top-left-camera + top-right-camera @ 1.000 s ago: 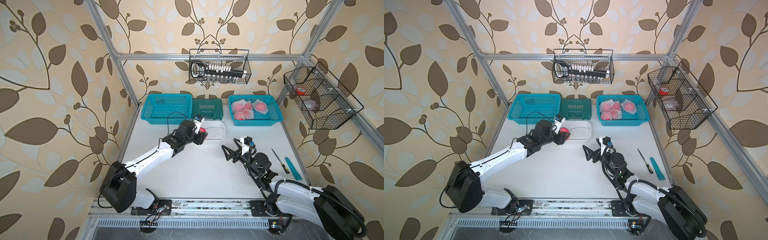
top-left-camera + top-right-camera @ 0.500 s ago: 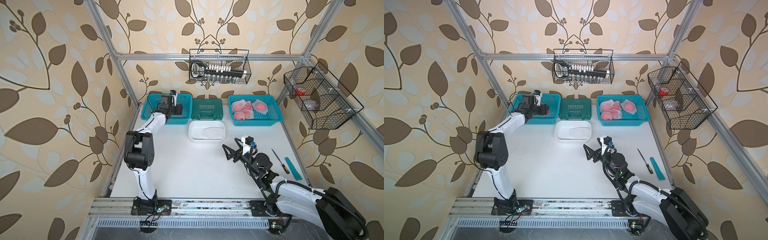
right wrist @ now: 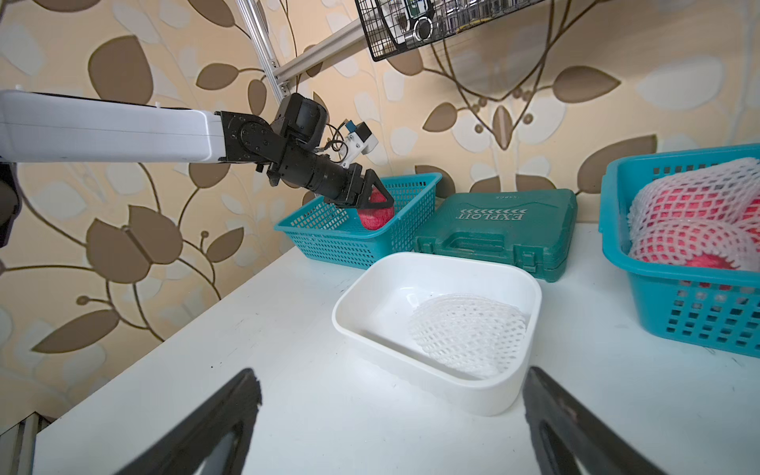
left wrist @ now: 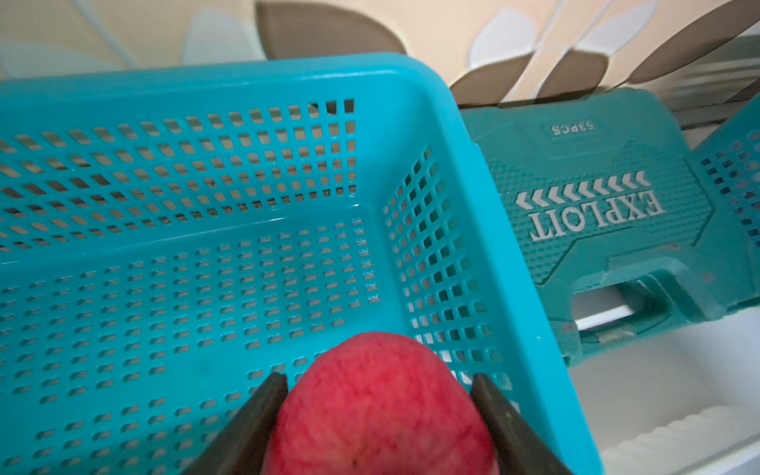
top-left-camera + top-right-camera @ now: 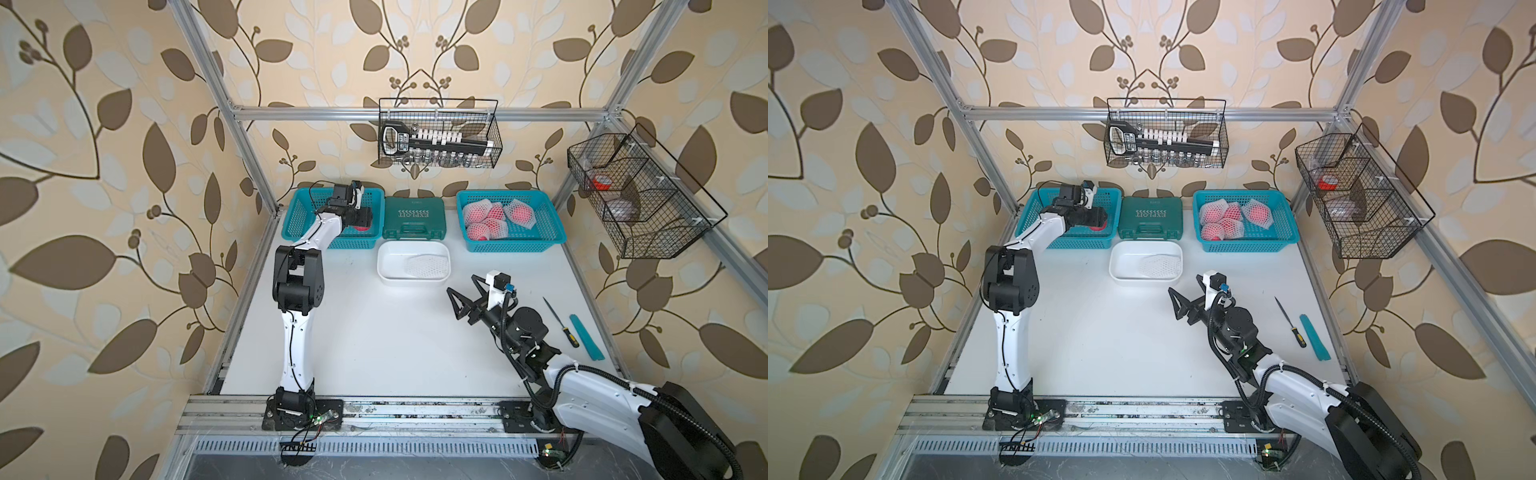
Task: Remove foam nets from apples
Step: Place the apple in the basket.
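A round red apple (image 4: 378, 411) is pinched by the left gripper (image 4: 378, 380) over the teal perforated plastic basket (image 4: 205, 288) at the bench's far-left corner; the right gripper (image 3: 390, 376) is spread wide.

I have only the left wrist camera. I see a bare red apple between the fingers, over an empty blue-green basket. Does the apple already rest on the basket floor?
Observer: It seems not. In the right wrist view the apple is at rim height of the basket, and its underside shows above the near wall.
Operator: Is a removed net anywhere?
Observer: Yes, one foam net lies flat in the white tub, in front of the green case.
Operator: And the right gripper?
Observer: The right gripper is open and empty over the table, facing the tub.
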